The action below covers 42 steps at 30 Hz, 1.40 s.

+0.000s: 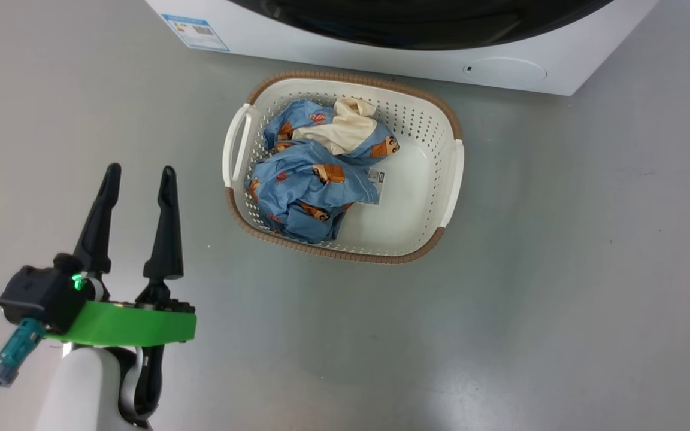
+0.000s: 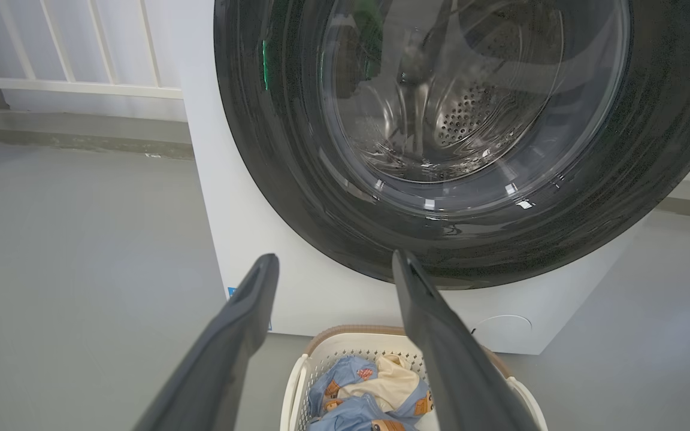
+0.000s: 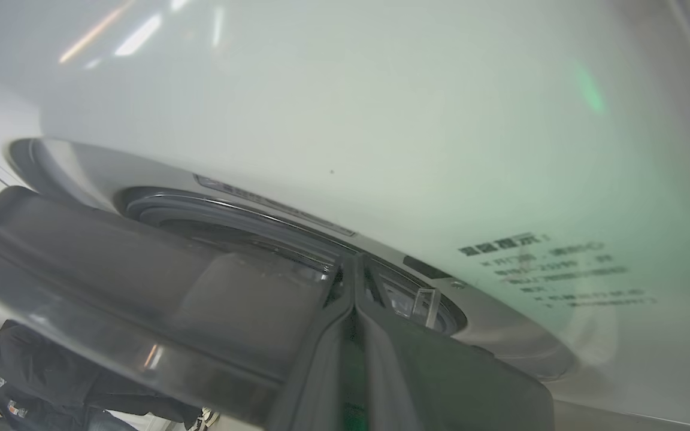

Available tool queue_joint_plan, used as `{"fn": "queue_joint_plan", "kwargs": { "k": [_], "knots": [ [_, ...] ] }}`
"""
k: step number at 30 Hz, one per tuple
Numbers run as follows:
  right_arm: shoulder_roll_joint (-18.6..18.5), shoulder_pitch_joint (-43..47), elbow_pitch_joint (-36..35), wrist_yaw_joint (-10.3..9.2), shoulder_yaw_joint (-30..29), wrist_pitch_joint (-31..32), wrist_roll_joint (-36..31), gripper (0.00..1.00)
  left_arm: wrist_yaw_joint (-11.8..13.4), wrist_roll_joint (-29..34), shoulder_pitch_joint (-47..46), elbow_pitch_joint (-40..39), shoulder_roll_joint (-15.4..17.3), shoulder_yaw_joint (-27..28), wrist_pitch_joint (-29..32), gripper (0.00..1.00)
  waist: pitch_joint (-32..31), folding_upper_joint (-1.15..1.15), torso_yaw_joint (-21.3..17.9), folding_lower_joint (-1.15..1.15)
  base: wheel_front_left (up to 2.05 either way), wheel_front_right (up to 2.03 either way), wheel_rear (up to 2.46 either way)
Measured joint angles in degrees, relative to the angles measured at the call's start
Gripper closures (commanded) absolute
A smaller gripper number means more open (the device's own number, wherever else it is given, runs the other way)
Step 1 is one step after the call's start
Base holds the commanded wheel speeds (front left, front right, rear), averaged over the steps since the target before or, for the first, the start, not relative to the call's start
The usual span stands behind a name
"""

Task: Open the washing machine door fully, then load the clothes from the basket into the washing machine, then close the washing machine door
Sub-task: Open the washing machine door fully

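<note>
The washing machine (image 1: 381, 57) stands at the top of the head view, with the black rim of its door (image 1: 417, 24) just in frame. On the floor before it sits the basket (image 1: 453, 173), holding blue bear-print clothes (image 1: 312, 173) bunched on its left side. My left gripper (image 1: 140, 170) hovers open and empty over the floor, left of the basket. Its wrist view looks at the door (image 2: 273, 149), the basket (image 2: 345, 330) and the clothes (image 2: 357, 389). My right gripper (image 3: 354, 263) is shut, tips at the gap between the door's dark edge (image 3: 111, 269) and the machine's white front (image 3: 381, 120).
Grey floor (image 1: 560, 269) lies open to the right of and in front of the basket. A blue label (image 1: 195, 31) and a round flap (image 1: 504, 69) mark the machine's lower front. A white railing (image 2: 81, 90) stands left of the machine. Two people (image 3: 33, 371) show at the lower left.
</note>
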Motion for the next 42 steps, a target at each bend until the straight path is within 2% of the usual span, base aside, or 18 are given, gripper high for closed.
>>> {"fn": "queue_joint_plan", "kwargs": {
  "k": [7,19,31,42],
  "knots": [
    [0.3,0.0,1.3,-0.18,1.7,3.2,0.2,1.0,0.0,0.0,0.0,0.6,0.0,0.1,0.0,0.0,-1.4,0.0,-0.6,0.0,0.0,0.0,0.0],
    [1.7,7.4,-0.6,-0.22,3.2,6.6,2.3,1.0,0.0,0.0,1.4,1.7,0.3,0.1,0.0,0.0,-6.5,0.0,-2.1,0.0,0.0,0.0,0.0],
    [2.1,12.4,-2.9,-0.22,3.1,7.0,4.1,1.0,0.0,0.0,3.0,2.3,0.9,0.1,0.0,0.0,-10.2,0.0,-2.8,0.0,0.0,0.0,0.0],
    [2.1,15.0,-3.6,-0.22,2.8,3.4,4.0,1.0,0.0,0.2,4.4,2.5,1.5,0.4,0.0,0.0,-12.5,0.0,-3.3,0.0,0.0,0.0,0.0]
  ]
}}
